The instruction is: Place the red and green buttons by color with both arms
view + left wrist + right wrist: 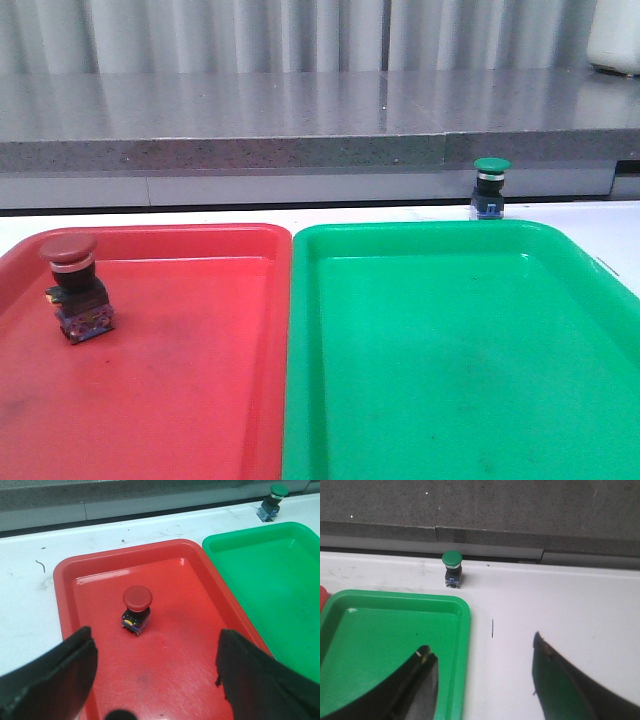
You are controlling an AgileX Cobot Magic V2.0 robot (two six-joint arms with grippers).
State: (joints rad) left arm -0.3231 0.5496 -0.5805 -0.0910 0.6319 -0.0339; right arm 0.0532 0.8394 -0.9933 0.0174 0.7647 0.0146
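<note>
The red button [75,285] [136,607] stands slightly tilted inside the red tray [200,400] [165,575], in its left part. The green button [490,187] [273,501] [452,568] stands upright on the white table just behind the green tray [450,370] [380,630], outside it. My left gripper [156,637] is open over the red tray, short of the red button, holding nothing. My right gripper [481,645] is open and empty over the green tray's right rim and the table beside it, well short of the green button. Neither gripper shows in the front view.
A grey stone ledge [300,110] runs along the back of the white table [560,605], close behind the green button. The two trays sit side by side, touching. A white object [615,35] stands on the ledge at the far right.
</note>
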